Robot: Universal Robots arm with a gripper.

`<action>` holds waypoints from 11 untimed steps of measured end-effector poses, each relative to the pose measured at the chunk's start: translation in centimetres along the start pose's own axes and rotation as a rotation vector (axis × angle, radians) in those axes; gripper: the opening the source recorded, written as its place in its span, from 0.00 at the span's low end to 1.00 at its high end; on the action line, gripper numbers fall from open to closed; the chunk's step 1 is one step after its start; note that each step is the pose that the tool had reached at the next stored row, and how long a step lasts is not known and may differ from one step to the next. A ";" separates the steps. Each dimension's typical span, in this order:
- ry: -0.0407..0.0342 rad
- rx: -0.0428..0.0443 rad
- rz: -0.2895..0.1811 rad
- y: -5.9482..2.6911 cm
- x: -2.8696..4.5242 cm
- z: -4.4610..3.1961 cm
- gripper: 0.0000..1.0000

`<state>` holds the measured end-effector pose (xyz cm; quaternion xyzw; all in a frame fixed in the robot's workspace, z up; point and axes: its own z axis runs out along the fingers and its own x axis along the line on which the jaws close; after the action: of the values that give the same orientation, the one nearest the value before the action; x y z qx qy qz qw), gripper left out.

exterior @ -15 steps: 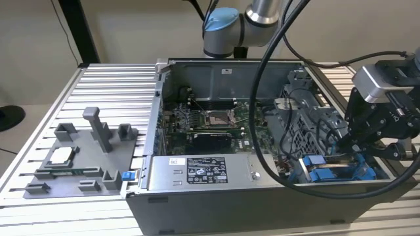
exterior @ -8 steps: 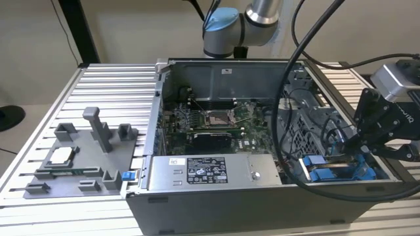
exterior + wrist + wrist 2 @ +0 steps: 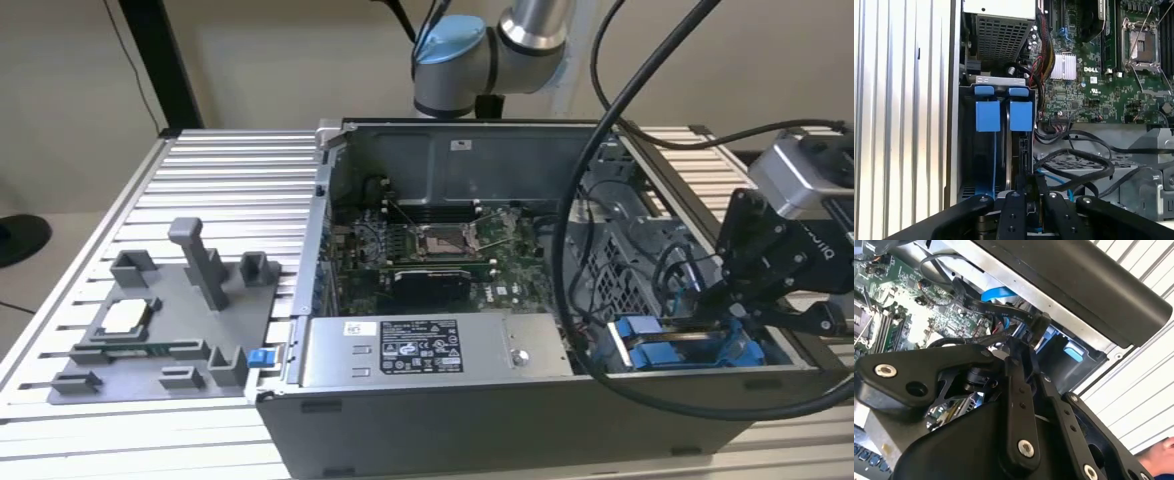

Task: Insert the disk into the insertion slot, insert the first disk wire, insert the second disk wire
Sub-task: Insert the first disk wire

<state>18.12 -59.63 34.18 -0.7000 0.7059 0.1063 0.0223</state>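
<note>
Two bright blue tabs side by side at the mouth of the insertion slot (image 3: 967, 150), in the corner of the open computer case (image 3: 534, 430) toward the exterior view's right. Behind one tab, the disk (image 3: 1020, 116), seated on edge inside the slot, framed by its blue carrier. Next to it, a second bay, dark, with a blue rail down one wall.

Directly over the disk's far end, the gripper (image 3: 1032, 183), hanging into the bay. Fingers (image 3: 1028, 187) drawn close together, tips almost meeting at the disk's edge; cannot tell of any wire pinched between them. Just beside the fingertips, a thin blue cable (image 3: 1054, 178) and a tangle of black cables (image 3: 1079, 159) looping across the case interior.

Beyond the slot, the green motherboard (image 3: 427, 255) on the case floor. Along the near wall in the exterior view, the boxy power supply (image 3: 400, 352) with a white sticker. Outside the case, toward the exterior view's left, a grey fixture tray (image 3: 160, 330) flat on the ribbed aluminium table (image 3: 214, 170), well apart from the gripper.
</note>
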 end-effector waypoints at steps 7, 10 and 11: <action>0.0046 0.0263 -0.008 0.22 -0.31 0.09 0.00; 0.0112 0.0267 -0.008 0.42 -0.33 0.12 0.00; 0.0124 0.0267 -0.008 0.43 -0.33 0.14 0.00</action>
<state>17.68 -59.28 34.16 -0.7029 0.7047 0.0924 0.0277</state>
